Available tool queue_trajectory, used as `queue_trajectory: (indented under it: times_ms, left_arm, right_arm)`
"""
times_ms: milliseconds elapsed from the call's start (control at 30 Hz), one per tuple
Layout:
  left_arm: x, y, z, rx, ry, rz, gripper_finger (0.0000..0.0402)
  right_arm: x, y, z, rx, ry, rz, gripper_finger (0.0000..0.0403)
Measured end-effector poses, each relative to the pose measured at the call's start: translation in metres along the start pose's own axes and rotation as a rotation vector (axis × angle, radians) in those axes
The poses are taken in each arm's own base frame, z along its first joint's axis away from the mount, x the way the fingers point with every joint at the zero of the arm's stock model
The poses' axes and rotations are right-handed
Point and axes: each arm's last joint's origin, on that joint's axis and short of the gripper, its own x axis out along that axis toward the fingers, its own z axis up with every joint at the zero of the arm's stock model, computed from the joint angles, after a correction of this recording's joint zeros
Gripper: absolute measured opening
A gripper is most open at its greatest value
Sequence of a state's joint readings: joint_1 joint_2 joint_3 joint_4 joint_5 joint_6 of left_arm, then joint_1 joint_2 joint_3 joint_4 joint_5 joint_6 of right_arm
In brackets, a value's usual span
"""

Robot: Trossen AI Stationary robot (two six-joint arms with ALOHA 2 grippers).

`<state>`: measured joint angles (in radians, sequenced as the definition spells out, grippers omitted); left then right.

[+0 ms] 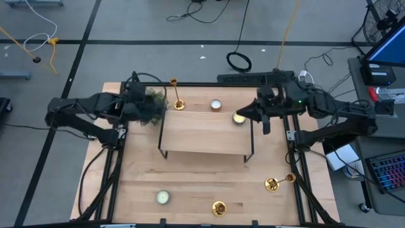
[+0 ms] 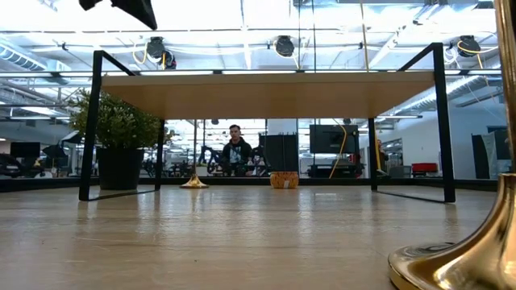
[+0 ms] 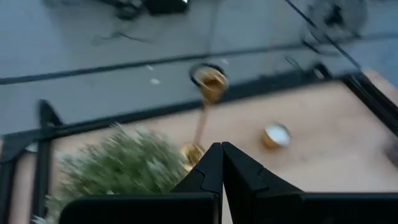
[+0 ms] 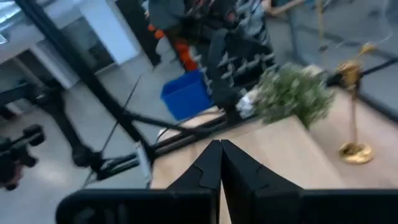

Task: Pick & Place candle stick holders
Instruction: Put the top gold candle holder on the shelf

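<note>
1. While both arms sit raised at the far end of the surface [image 1: 190,174], neither carries anything: the left tool [image 3: 221,163] has its fingers pressed together with nothing between them, and the right tool [image 4: 219,160] is the same.
2. The left tool is above the bushy green plant [image 1: 150,106] at the far left. The right tool is over the far right corner of the small raised shelf [image 1: 205,133], close to a tealight candle [image 1: 239,118].
3. Candle stick holder one [image 1: 177,95], tall and upright, stands at the far edge just beside the plant and behind the shelf.
4. Candle stick holder two [image 1: 276,183] stands upright near the right edge, towards the near end.
5. Candle stick holder three [image 1: 219,208] stands at the near edge, roughly centre; only its base and lower stem show at the right edge of the low view.
6. Other tealights: one [image 1: 216,104] behind the shelf, one [image 1: 163,197] near the near left.
7. Judgement on progress: no holder is gripped and the shelf top holds only a tealight, so placement appears not yet achieved. The intended destination cannot be determined from these views.
8. Remaining, as judged: all three holders are outstanding; each will likely need a grasp along its stem.
</note>
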<state>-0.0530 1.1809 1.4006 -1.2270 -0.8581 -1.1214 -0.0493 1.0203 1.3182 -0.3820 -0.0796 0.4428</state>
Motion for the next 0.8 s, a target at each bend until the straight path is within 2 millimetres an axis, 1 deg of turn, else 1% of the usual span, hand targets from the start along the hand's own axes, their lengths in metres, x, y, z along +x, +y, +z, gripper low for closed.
queue_trajectory:
  times_ms: [133, 300, 433, 500, 567, 667, 800]
  left_arm:
    - [0.007, 0.006, 0.003, -0.055, -0.098, 0.085, 0.0007]
    - [0.019, 0.017, -0.007, -0.266, -0.237, 0.168, 0.0007]
    - [0.033, 0.035, -0.021, -0.412, -0.303, 0.226, 0.0007]
    - [0.037, 0.049, -0.026, -0.429, -0.312, 0.256, 0.0007]
    - [0.039, 0.062, -0.029, -0.402, -0.303, 0.281, 0.0007]
    - [0.041, 0.076, -0.034, -0.381, -0.255, 0.241, 0.0003]
    - [0.043, 0.079, -0.029, -0.37, -0.267, 0.058, 0.0003]
  right_arm:
    - [-0.004, -0.002, -0.003, -0.058, -0.034, -0.066, 0.0004]
    - [-0.004, -0.002, -0.006, -0.077, -0.033, -0.059, 0.0004]
    - [-0.003, 0.0, -0.008, -0.106, -0.032, -0.07, 0.0004]
    - [-0.002, 0.001, -0.009, -0.121, -0.037, -0.085, 0.0004]
    - [-0.001, 0.001, -0.009, -0.129, -0.034, -0.085, 0.0004]
    - [0.0, 0.001, -0.009, -0.13, -0.031, -0.085, 0.0004]
    - [0.001, 0.001, -0.01, -0.134, -0.028, -0.087, 0.0004]
